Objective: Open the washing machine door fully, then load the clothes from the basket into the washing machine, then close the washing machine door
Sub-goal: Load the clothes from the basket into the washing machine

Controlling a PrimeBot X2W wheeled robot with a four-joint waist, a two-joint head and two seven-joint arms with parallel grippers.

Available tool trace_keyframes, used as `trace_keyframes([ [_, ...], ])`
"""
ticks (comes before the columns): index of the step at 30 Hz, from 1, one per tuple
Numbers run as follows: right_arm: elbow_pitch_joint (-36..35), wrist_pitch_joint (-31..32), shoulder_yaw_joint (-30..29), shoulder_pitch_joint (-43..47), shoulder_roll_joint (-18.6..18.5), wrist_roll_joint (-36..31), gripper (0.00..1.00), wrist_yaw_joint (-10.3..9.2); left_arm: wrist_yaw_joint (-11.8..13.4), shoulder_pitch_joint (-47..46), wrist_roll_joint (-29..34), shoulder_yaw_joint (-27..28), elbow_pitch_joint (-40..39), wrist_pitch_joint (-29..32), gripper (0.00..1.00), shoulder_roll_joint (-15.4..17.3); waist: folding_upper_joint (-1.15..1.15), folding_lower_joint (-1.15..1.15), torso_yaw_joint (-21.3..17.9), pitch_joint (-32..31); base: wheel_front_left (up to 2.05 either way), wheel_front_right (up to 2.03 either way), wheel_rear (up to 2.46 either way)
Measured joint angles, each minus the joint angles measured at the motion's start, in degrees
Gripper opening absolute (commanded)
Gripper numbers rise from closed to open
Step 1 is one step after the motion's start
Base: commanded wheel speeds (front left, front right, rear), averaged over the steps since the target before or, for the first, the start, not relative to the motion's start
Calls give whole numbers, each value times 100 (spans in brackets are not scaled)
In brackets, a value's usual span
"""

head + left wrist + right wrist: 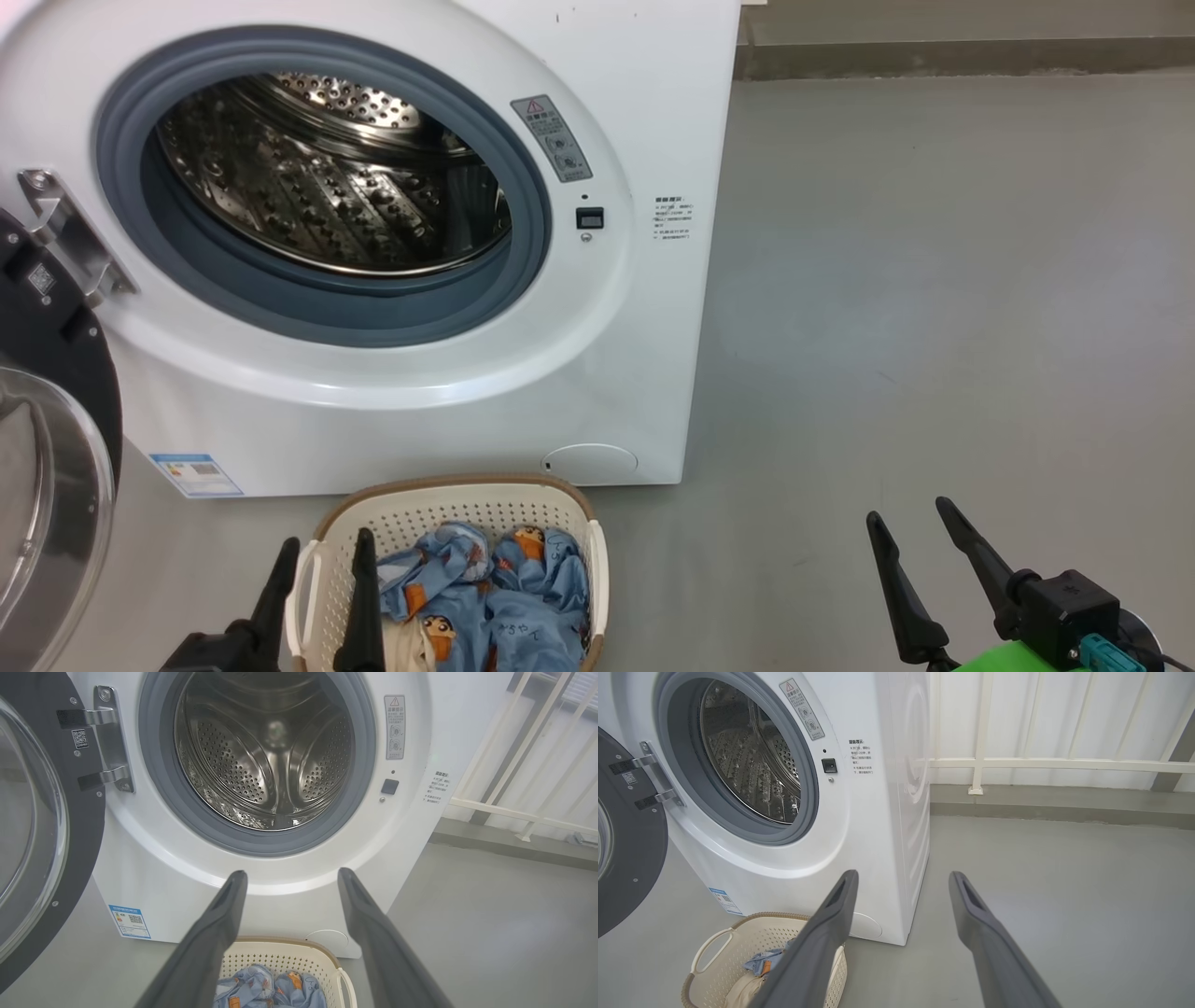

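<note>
- Our left tool (327, 539) hangs empty, fingers apart, above the basket (457, 493), pointing at the washing machine's front.
- Our right tool (907, 511) is also spread and empty over the floor (934, 280), well apart from the basket.
- The clothes (523, 588) lie heaped in the basket, just before the washing machine (644, 93).
- The washing machine door (56, 373) stands swung open at our left, baring the drum (327, 177).

Smooth grey floor (934, 280) meets a white railing (1064, 764).
</note>
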Motion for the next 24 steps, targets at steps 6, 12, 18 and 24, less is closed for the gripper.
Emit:
trace_keyframes([
  [6,-5,0,1,0,0,0,100,0,0,0,0,-2,0,0,100,60,0,0,23,46,0,0,0],
  [12,-5,0,16,-1,0,1,100,0,0,-2,-1,-14,0,-1,100,80,0,0,25,105,0,0,0],
  [18,-18,-1,5,-24,1,0,100,0,-1,-134,-1,-63,7,-24,100,85,0,0,1,300,0,0,0],
  [24,4,1,-79,-55,1,-113,100,0,-54,-294,-2,-134,199,-23,100,87,0,0,-35,630,0,0,0],
])
